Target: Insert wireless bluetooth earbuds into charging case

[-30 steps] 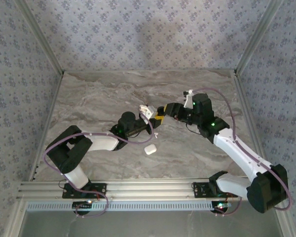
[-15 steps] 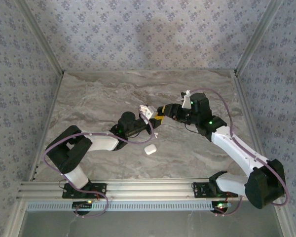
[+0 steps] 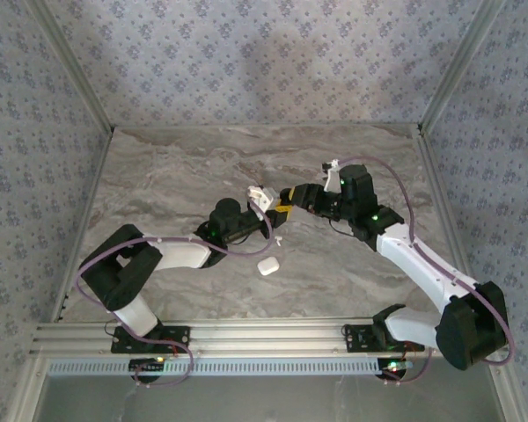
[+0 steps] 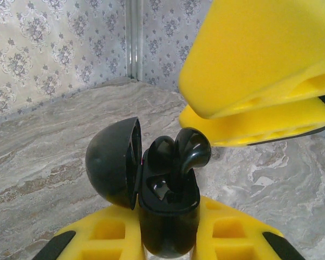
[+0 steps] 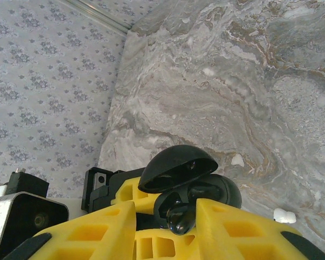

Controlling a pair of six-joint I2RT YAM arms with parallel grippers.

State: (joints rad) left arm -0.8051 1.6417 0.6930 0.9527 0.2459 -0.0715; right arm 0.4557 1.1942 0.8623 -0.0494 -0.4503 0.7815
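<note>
My left gripper (image 4: 168, 235) is shut on a black charging case (image 4: 168, 216), held upright with its round lid (image 4: 111, 162) swung open to the left. Two black earbuds stand in the case: one (image 4: 160, 151) sits low, the other (image 4: 193, 150) sticks up higher. My right gripper (image 5: 167, 227) meets the case from the opposite side, its yellow fingers (image 4: 260, 59) just above the raised earbud (image 5: 181, 219). That earbud's head lies between the parted fingers, against one of them with a gap to the other. Both grippers (image 3: 277, 202) meet mid-table.
A closed white case (image 3: 267, 266) lies on the marble table (image 3: 176, 167) just in front of the grippers, with a tiny white stemmed piece (image 3: 279, 238) between it and them. Patterned walls enclose the table on three sides, and a metal rail (image 3: 246, 334) runs along the near edge.
The right arm has shifted slightly left toward the held case, and its fingers have narrowed a little. The left arm and the case have stayed put.
</note>
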